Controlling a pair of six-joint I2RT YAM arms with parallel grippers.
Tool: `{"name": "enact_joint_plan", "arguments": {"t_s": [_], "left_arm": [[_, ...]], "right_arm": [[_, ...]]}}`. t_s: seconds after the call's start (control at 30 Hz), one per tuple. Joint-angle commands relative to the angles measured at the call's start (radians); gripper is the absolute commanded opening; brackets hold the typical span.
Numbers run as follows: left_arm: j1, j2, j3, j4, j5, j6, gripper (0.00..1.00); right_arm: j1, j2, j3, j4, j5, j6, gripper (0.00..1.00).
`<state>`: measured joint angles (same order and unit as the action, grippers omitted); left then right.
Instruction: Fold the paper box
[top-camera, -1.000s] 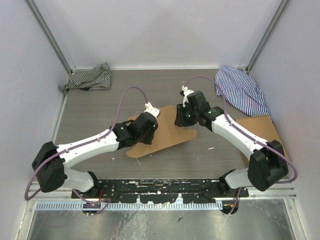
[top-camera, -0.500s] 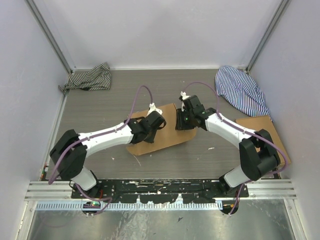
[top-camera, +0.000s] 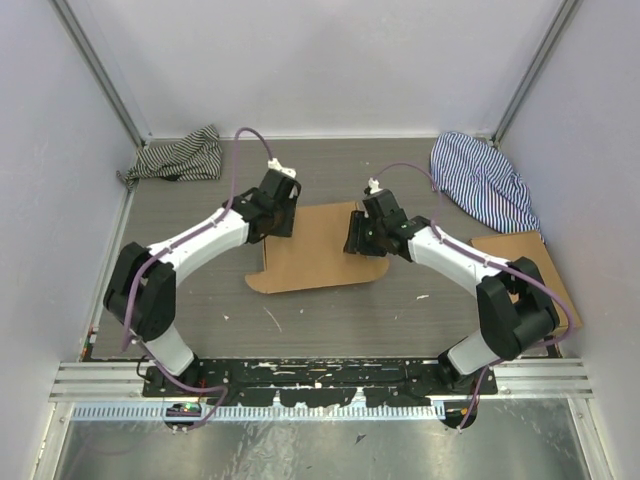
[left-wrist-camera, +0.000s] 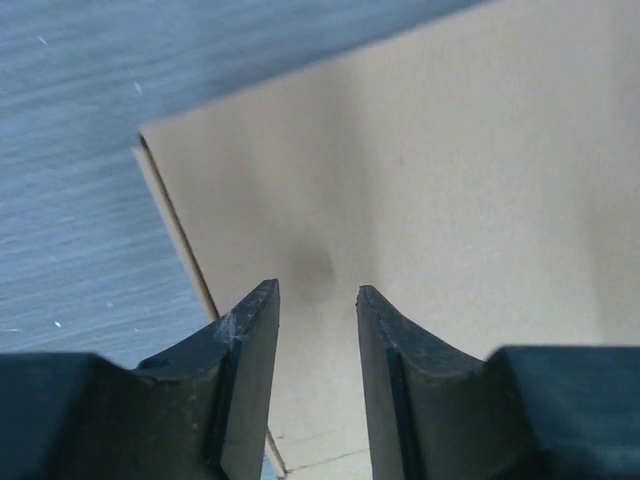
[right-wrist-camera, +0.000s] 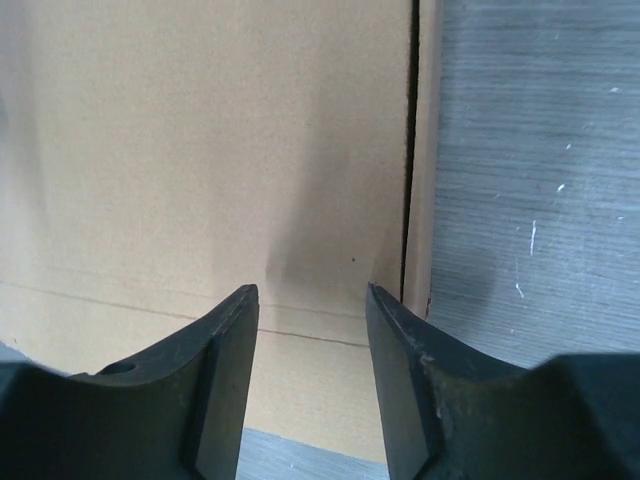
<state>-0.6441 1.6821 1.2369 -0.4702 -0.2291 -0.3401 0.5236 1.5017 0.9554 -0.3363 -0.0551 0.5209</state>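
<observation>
Grey wood-grain counter (top-camera: 200, 290) inside pale walled enclosure. Box (top-camera: 310, 255) sits folded up, front flap still sticking out, at counter centre. Left hand (top-camera: 282, 222) over box's far left corner, jaws partly apart, gripping nothing. Right hand (top-camera: 355, 238) over box's right edge, jaws partly apart, nothing between them. Striped cloths in far left (top-camera: 180, 155) and far right (top-camera: 480, 180) corners. Plain cardboard sheet (top-camera: 520, 255) at right.

The left arm (top-camera: 195, 245) and the right arm (top-camera: 455, 262) have white shells between chunky black joints. A thin purple cable (top-camera: 402, 166) loops along each. The fingers (left-wrist-camera: 250, 370) are black tapered wedges.
</observation>
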Motion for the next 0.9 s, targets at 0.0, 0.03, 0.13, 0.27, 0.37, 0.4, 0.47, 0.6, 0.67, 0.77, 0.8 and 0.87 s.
{"name": "enact_joint_plan", "arguments": {"t_s": [0.0, 0.03, 0.13, 0.27, 0.37, 0.4, 0.47, 0.6, 0.67, 0.77, 0.8, 0.87], "left_arm": [[0.016, -0.085, 0.036, 0.031, 0.019, 0.043, 0.48], [0.017, -0.122, 0.015, 0.034, 0.006, 0.04, 0.52], [0.02, -0.258, -0.098, 0.032, -0.002, 0.002, 0.62], [0.02, -0.474, -0.322, 0.087, 0.097, -0.116, 0.7], [0.021, -0.553, -0.484, 0.192, 0.083, -0.196, 0.72], [0.024, -0.559, -0.514, 0.226, 0.065, -0.209, 0.73], [0.026, -0.545, -0.526, 0.262, 0.046, -0.204, 0.74], [0.027, -0.453, -0.482, 0.293, 0.018, -0.156, 0.74], [0.03, -0.389, -0.451, 0.295, 0.003, -0.144, 0.74], [0.036, -0.316, -0.427, 0.32, 0.009, -0.134, 0.74], [0.039, -0.298, -0.423, 0.328, 0.014, -0.133, 0.74], [0.046, -0.263, -0.415, 0.343, 0.029, -0.132, 0.74]], "right_arm": [[0.003, -0.003, 0.089, -0.008, 0.112, 0.039, 0.56], [0.002, -0.019, 0.098, -0.02, 0.13, 0.036, 0.59], [0.002, -0.075, 0.111, -0.067, 0.175, 0.01, 0.7], [0.0, -0.117, 0.079, -0.122, 0.223, -0.044, 0.88], [-0.019, -0.089, 0.045, -0.09, 0.208, -0.065, 0.91], [-0.029, -0.075, 0.032, -0.055, 0.171, -0.072, 0.92], [-0.045, -0.053, 0.008, 0.039, 0.114, -0.081, 0.92], [-0.052, 0.009, 0.032, 0.098, 0.133, -0.097, 0.92], [-0.056, 0.03, 0.047, 0.115, 0.122, -0.098, 0.92], [-0.056, 0.056, 0.061, 0.141, 0.089, -0.103, 0.92], [-0.056, 0.069, 0.07, 0.139, 0.083, -0.104, 0.92], [-0.056, 0.106, 0.086, 0.135, 0.074, -0.108, 0.92]]}}
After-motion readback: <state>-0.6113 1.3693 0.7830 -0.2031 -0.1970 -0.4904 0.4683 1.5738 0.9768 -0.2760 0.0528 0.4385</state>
